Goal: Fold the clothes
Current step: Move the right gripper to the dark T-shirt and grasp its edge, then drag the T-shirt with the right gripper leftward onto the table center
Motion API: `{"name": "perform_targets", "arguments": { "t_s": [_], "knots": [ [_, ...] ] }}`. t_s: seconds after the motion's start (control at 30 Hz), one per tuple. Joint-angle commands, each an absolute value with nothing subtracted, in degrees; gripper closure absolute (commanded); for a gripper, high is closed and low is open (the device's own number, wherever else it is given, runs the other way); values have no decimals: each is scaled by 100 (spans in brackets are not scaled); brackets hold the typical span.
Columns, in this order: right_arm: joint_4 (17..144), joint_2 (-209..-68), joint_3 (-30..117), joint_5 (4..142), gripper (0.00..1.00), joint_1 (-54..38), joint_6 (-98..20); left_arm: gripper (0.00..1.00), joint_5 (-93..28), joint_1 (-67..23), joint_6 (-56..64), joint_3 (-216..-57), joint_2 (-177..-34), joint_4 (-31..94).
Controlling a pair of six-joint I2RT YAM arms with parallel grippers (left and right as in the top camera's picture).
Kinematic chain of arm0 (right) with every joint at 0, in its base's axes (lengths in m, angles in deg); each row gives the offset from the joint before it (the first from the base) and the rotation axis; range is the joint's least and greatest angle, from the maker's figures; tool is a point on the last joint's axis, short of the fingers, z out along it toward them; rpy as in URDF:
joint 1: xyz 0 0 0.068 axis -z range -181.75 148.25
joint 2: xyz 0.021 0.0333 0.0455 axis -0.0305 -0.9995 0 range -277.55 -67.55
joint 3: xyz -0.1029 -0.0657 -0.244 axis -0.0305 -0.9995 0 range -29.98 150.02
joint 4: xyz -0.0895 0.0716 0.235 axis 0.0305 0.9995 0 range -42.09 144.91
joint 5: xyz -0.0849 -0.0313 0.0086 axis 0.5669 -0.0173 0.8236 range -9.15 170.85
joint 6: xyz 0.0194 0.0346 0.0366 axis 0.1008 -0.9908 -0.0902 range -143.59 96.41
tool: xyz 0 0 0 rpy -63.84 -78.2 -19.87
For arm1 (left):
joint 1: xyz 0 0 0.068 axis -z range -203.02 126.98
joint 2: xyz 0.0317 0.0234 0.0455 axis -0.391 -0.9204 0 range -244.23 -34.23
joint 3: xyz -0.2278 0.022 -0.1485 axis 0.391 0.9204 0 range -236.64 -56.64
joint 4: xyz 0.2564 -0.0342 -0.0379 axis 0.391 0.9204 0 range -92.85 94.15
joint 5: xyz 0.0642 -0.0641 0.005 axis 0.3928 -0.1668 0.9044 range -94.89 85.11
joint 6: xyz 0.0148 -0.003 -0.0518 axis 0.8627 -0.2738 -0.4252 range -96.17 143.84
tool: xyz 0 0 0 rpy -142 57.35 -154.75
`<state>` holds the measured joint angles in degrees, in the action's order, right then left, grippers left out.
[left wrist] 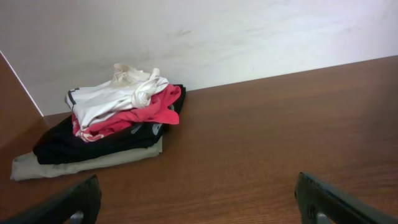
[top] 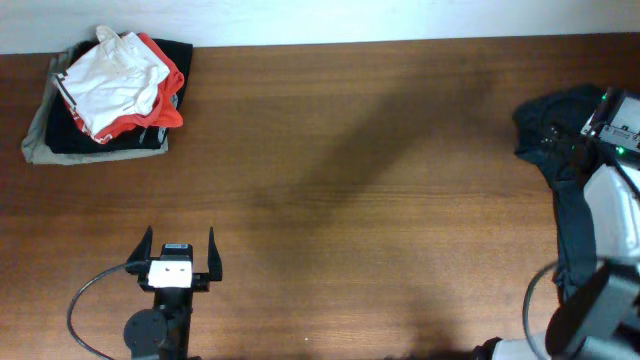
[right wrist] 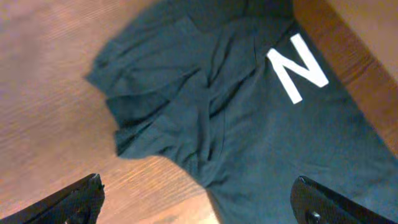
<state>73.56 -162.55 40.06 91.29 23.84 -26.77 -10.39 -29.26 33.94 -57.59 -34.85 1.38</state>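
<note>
The right gripper point(right wrist: 196, 190) stands spread wide and empty over the dark T-shirt point(right wrist: 249, 130), which lies crumpled at the right edge of the table point(right wrist: 50, 93) with a white N point(right wrist: 297, 67) showing. The cloth looks soft, light and limp, likely to sag and bunch, so a pinch on a hem or sleeve edge seems better than the rumpled middle. The left gripper point(top: 181, 242), equally wide and empty, sits well apart.
</note>
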Motion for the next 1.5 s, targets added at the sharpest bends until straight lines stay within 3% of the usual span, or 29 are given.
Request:
{"name": "perform_targets", "arguments": {
  "t_s": [0.0,0.27,0.4,0.83,0.93,1.1,1.23,1.37,1.47],
  "knots": [
    [7041,-16550,4109,9116,1,2554,-2679,1,-995,-2956,3467,-5713,-3459,129],
    [6143,-17234,4109,9007,11,2609,-2679,1,-995,-2956,3467,-5713,-3459,129],
    [6021,-17628,4109,8956,26,2609,-2679,1,-995,-2956,3467,-5713,-3459,129],
    [5750,-18321,4109,8775,25,2836,-2679,1,-995,-2956,3467,-5713,-3459,129],
    [5706,-18338,4106,8390,29,2928,-2681,1,-995,-2956,3467,-5713,-3459,129],
    [5686,-18343,4106,7990,44,2994,-2681,1,-995,-2956,3467,-5713,-3459,129],
    [5710,-18343,4106,7883,68,2994,-2701,1,-995,-2956,3467,-5713,-3459,129],
    [5728,-18343,4106,7839,81,2994,-2701,1,-995,-2956,3467,-5713,-3459,129],
    [5732,-18343,4106,7844,80,2994,-2701,1,-995,-2956,3467,-5713,-3459,129]
  ]
}}
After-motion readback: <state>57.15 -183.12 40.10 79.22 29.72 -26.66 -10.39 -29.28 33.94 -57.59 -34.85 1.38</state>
